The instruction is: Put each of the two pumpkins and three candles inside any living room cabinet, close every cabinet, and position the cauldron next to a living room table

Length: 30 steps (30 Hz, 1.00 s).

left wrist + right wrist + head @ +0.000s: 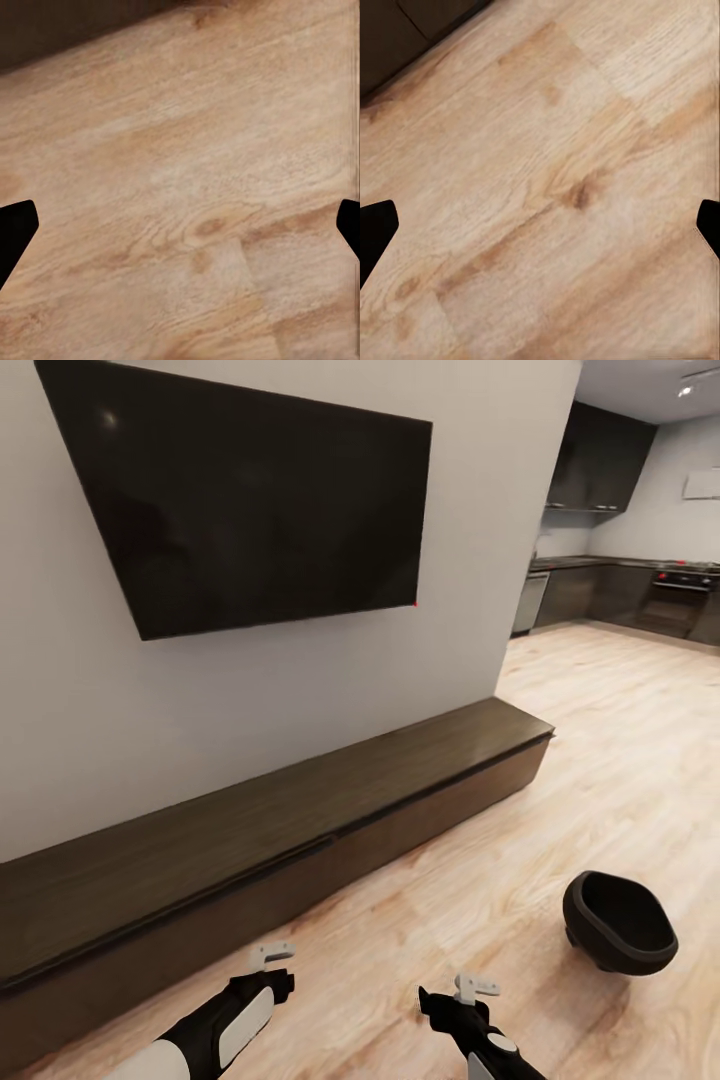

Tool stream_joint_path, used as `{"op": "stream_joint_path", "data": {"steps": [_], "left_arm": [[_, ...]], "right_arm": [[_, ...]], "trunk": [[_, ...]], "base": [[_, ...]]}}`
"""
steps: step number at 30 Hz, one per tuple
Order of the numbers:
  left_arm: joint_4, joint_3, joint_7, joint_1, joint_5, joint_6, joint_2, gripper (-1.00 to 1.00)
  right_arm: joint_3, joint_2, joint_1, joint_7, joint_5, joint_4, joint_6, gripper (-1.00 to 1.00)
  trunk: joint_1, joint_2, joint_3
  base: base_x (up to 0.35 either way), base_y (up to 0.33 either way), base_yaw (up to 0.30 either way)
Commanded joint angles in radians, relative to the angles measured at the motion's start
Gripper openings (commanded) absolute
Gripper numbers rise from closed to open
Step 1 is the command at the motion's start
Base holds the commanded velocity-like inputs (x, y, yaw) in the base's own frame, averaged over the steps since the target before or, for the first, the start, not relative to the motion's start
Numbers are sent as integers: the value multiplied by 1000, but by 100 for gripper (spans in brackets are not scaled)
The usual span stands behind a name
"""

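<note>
a home: wall television (240, 510), kitchen (640, 575) beyond.

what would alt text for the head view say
A long, low dark-brown cabinet, fronts shut, runs along a white wall under a black TV. A black cauldron sits on the wooden floor at right, both arms low in front, a kitchen beyond.

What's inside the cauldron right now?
The cauldron sits on the wood floor, tipped so its mouth faces the camera. The visible interior is plain black, with nothing seen in it; the near rim hides part of the interior.
</note>
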Motion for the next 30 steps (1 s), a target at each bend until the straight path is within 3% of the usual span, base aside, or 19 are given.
{"op": "stream_joint_path", "data": {"steps": [1,20,30], "left_arm": [[-2,-5,8,-1,4,4,1,100],[-3,-13,7,12,-6,-25,1,100],[-3,-16,8,15,-12,-27,-1,100]], "right_arm": [[8,0,-1,-6,-9,1,-5,100],[8,-1,-1,-6,-9,1,-5,100],[8,-1,-1,-6,-8,1,-4,100]], "trunk": [[0,0,-1],[0,0,-1],[0,0,-1]], "base": [[0,0,-281],[1,0,-281],[217,-81,-281]]}}
